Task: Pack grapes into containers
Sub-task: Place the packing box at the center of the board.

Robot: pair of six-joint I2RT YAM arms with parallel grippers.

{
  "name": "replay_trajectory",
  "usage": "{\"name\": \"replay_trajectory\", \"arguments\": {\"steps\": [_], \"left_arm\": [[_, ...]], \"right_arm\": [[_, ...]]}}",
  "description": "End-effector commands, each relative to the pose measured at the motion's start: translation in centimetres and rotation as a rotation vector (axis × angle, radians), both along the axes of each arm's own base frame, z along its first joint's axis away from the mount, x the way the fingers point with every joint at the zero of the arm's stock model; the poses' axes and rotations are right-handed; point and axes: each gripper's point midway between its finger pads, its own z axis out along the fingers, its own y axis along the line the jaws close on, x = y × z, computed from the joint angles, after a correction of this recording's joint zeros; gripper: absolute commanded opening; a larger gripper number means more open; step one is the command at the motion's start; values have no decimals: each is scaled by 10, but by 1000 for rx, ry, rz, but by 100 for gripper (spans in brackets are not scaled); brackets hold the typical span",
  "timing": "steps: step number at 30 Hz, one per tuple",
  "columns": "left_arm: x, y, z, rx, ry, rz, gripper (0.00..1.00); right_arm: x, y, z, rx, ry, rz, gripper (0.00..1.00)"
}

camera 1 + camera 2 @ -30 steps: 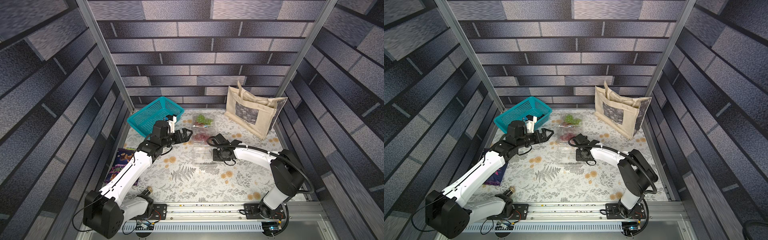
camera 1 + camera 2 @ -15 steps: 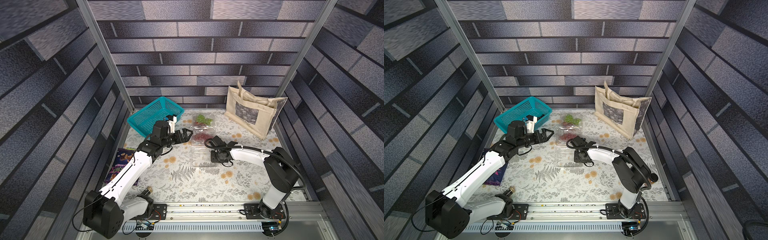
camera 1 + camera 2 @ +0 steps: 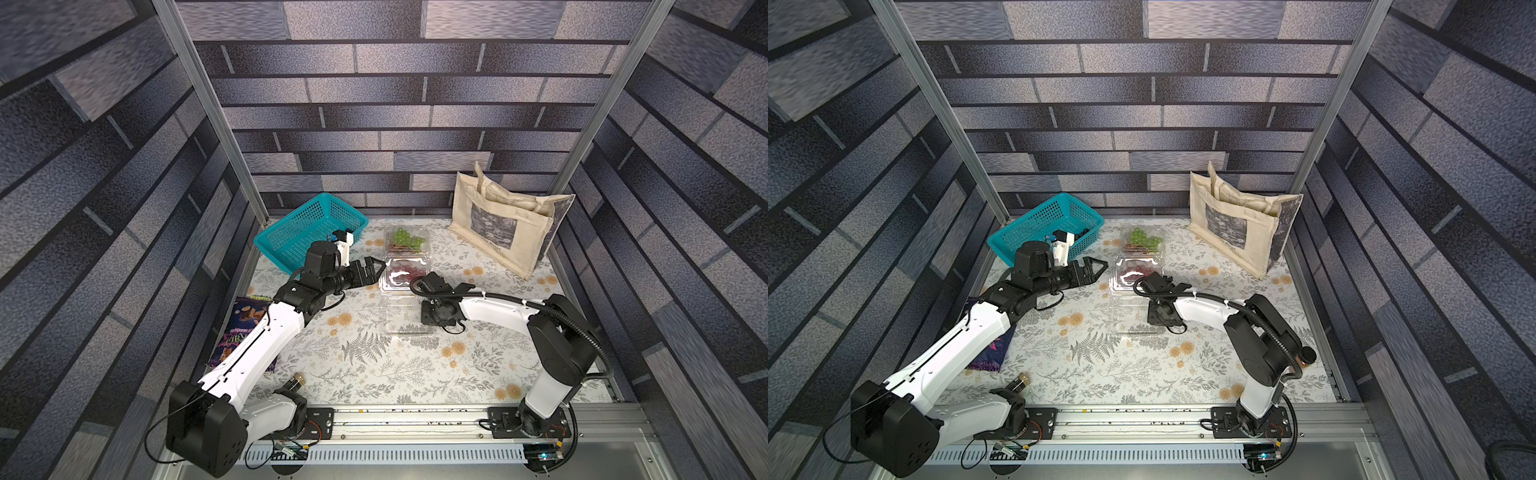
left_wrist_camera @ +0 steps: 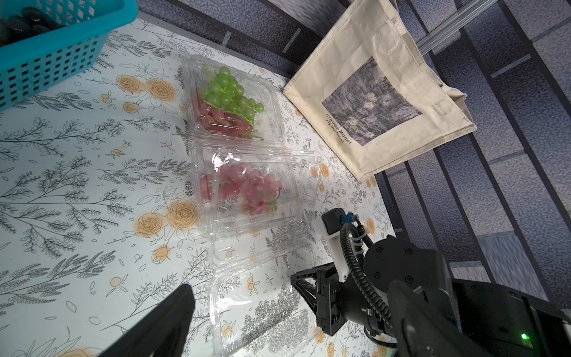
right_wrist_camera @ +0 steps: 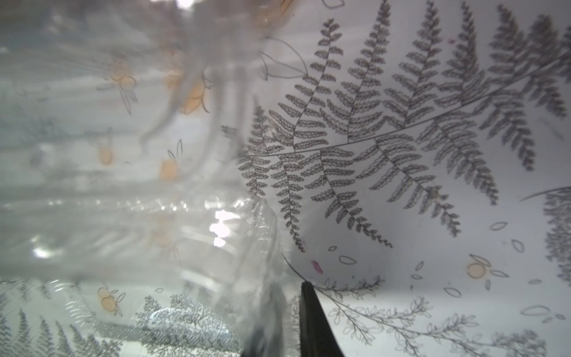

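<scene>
Floral-cloth table [image 3: 374, 374], grey brick-print walls on three sides. Tote [image 3: 498, 224] stands back right, teal basket [image 3: 299, 232] back left, snack bag [image 3: 245, 328] at the left edge.

Three clear containers sit in a row down the middle.
- Far container [image 4: 265, 89]: green grapes [image 4: 231, 92] on top of a red bunch [image 4: 216, 120].
- Middle container [image 4: 302, 173]: second red bunch [image 4: 247, 185]. It looks hazy, so the lid is probably down.
- Near container [image 4: 262, 309]: empty.

Black grapes [image 4: 18, 21] are in the basket, not yet packed.

Left gripper [image 3: 376, 269] has its jaws spread wide and holds nothing. It hovers just beside the middle container, on the basket side. Right gripper [image 5: 289, 327] is low at the near container's rim, jaws almost together, with clear plastic running down between the fingers. Can't tell if it actually pinches the plastic or just brackets it.

Step, as I judge it: three bunches are packed, and the right arm is working the last box's edge or lid to ready it for the black bunch.

Next move: the left arm needs to reach into the basket, take the black bunch near the stem and carry it over the rim into the near container. The right arm needs to keep that box open and steady, since thin plastic will flex and slide on the cloth.
</scene>
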Motion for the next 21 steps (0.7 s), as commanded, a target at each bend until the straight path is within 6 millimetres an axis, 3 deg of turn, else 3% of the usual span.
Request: {"name": "replay_trajectory", "arguments": {"steps": [1, 5, 7, 11, 21], "left_arm": [[-2, 0, -3, -4, 12, -5, 100], [-3, 1, -2, -1, 11, -3, 100], [-3, 2, -2, 1, 10, -2, 100], [-3, 2, -1, 1, 9, -2, 100], [-4, 4, 1, 2, 5, 2, 100]], "right_arm": [[0, 1, -3, -15, 12, -26, 16], [-1, -1, -4, -24, 13, -33, 20], [0, -1, -2, -19, 10, -37, 32], [3, -1, 6, -7, -15, -46, 42], [6, 2, 18, 27, -41, -69, 45]]}}
